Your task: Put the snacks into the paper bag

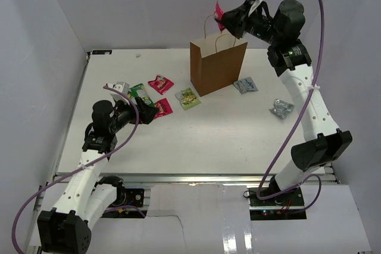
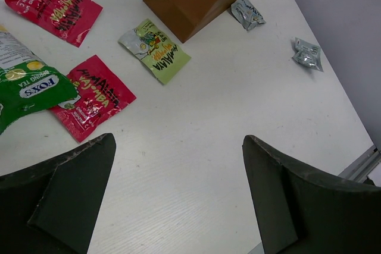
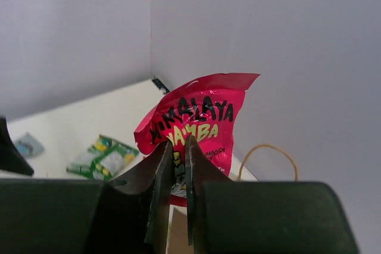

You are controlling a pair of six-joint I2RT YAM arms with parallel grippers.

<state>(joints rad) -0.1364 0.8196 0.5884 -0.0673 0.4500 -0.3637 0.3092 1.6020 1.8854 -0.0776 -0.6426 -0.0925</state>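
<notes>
At the near edge of your table (image 1: pixel 208 141), the two arm bases sit side by side. Your left gripper (image 1: pixel 144 110) reaches low over the left half of the table. Its jaws are spread wide, and the wrist camera shows only bare tabletop between its dark fingers (image 2: pixel 71 200).

Just ahead of that gripper lies the near red packet (image 1: pixel 162 107). The green packet (image 1: pixel 138 92) overlaps its edge on the side toward the left edge of the table. Level with these, well apart near the right edge, sits the crumpled silver packet (image 1: pixel 281 108).

A little farther in, the yellow-green packet (image 1: pixel 188 97) lies flat just beside the near left corner of the paper bag (image 1: pixel 217 63). The pale packet (image 1: pixel 122 87) lies beside the green one, toward the left edge. The blue-silver packet (image 1: pixel 245 85) rests just beside the bag's right side. The far red packet (image 1: pixel 161 83) lies between the green packet and the bag, apart from both.

The paper bag stands upright about midway across the table, toward the far edge. Its mouth is open and its two loop handles stand up.

Farthest and highest is your right gripper (image 1: pixel 229 22), raised well off the table. From the top camera it sits over the bag's handles. Its jaws are clamped tight on the held pink packet (image 3: pixel 202 117), which sticks out past the fingertips with its printed face toward the wrist camera. One bag handle loop shows just beside it there.
</notes>
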